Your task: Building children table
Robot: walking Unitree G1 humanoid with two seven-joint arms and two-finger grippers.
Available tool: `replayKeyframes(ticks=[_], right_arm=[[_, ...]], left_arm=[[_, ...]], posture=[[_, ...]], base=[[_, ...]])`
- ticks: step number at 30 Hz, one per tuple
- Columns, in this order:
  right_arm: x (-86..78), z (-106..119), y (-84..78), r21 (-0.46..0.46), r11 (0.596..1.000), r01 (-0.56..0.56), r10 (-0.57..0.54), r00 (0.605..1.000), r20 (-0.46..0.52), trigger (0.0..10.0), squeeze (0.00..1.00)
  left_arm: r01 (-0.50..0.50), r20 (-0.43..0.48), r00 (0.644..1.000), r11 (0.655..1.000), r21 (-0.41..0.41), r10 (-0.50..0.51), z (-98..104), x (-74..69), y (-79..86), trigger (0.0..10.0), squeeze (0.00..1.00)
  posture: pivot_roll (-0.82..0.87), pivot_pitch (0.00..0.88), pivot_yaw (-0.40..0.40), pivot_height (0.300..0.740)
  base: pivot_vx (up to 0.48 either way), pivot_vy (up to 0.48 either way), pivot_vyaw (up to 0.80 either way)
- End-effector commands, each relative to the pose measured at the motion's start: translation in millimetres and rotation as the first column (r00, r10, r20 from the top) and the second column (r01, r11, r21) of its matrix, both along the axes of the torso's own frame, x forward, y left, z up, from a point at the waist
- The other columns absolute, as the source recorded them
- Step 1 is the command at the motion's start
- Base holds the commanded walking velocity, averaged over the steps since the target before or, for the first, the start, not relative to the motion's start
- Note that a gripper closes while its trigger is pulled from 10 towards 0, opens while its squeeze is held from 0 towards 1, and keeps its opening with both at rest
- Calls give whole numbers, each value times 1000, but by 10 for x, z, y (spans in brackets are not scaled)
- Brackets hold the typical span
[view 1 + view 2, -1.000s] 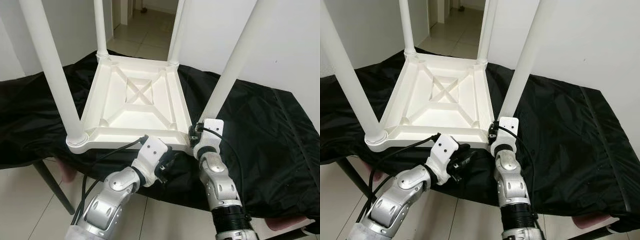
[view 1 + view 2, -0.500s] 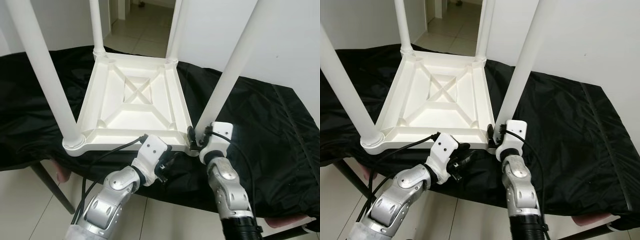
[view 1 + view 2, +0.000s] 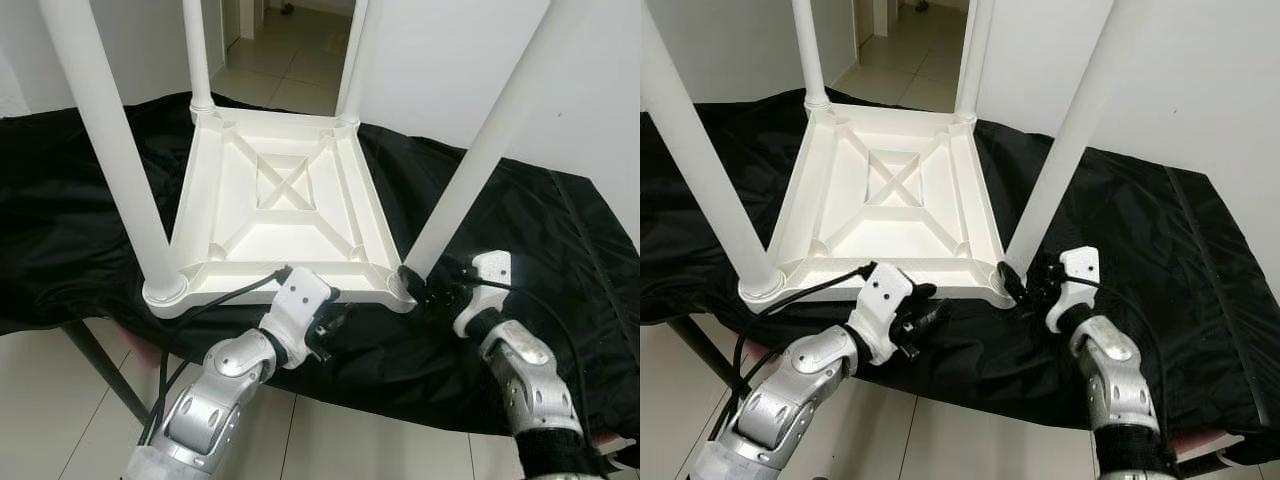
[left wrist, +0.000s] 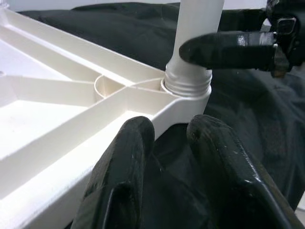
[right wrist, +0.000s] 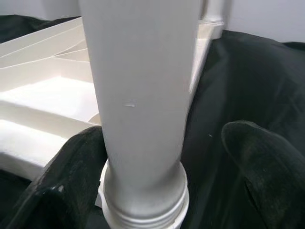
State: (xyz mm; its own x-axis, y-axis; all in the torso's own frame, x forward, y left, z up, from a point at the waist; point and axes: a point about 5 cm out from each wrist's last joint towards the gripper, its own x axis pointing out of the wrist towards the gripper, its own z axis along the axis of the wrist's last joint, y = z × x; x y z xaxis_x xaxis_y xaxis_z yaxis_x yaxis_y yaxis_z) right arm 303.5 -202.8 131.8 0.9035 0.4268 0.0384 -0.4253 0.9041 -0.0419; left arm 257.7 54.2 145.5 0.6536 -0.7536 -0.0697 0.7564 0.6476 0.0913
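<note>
A white plastic children's table [image 3: 280, 215] lies upside down on a black cloth, its legs pointing up. My right gripper [image 3: 425, 288] reaches in from the right at the foot of the near right leg [image 3: 480, 160]. It is open, and in the right wrist view that leg [image 5: 143, 95] stands between the two fingers: one finger [image 5: 76, 167] lies against it and the other is apart. My left gripper [image 3: 333, 318] rests at the table's front rim [image 4: 86, 157] near the same corner. Its fingers [image 4: 128, 143] are open by a narrow gap with nothing in them.
The black cloth [image 3: 560, 230] covers a low stand with a dark metal leg [image 3: 95, 370] at the front left. Tall legs rise at the near left [image 3: 115, 160] and far corners [image 3: 195, 50]. Tiled floor and a doorway [image 3: 290, 70] lie beyond; a white wall stands on the right.
My right gripper has swung from the front of the near right corner round to the leg's right side, fingers now either side of it. The left arm has stayed.
</note>
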Motion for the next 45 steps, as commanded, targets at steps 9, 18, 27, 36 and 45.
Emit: replayKeyframes(ticks=[9,18,27,36,45], right_arm=[[273,-21,157,-101,973,-206,202,978,-49,6980,0],[267,-141,211,-106,950,-295,285,953,-102,0,0],[190,-210,216,-130,967,-219,205,972,-113,0,0],[114,-230,410,-6,993,117,-117,988,-105,0,0],[-36,-179,853,88,944,319,-312,946,-85,0,0]], left_arm=[[14,12,1000,1000,8,-14,19,34,-38,10000,0],[2,21,1000,1000,13,-3,36,71,-11,10000,0],[-2,28,1000,1000,26,2,27,93,5,10000,0],[-34,33,999,999,26,33,37,154,60,10000,0],[-68,55,996,997,45,65,67,269,182,10000,0]], posture=[[29,0,-116,740],[38,0,-122,740],[25,5,-128,740],[15,6,-127,740],[8,3,-130,740]], base=[[0,0,0],[0,0,0],[0,0,0],[0,0,0],[0,0,0]])
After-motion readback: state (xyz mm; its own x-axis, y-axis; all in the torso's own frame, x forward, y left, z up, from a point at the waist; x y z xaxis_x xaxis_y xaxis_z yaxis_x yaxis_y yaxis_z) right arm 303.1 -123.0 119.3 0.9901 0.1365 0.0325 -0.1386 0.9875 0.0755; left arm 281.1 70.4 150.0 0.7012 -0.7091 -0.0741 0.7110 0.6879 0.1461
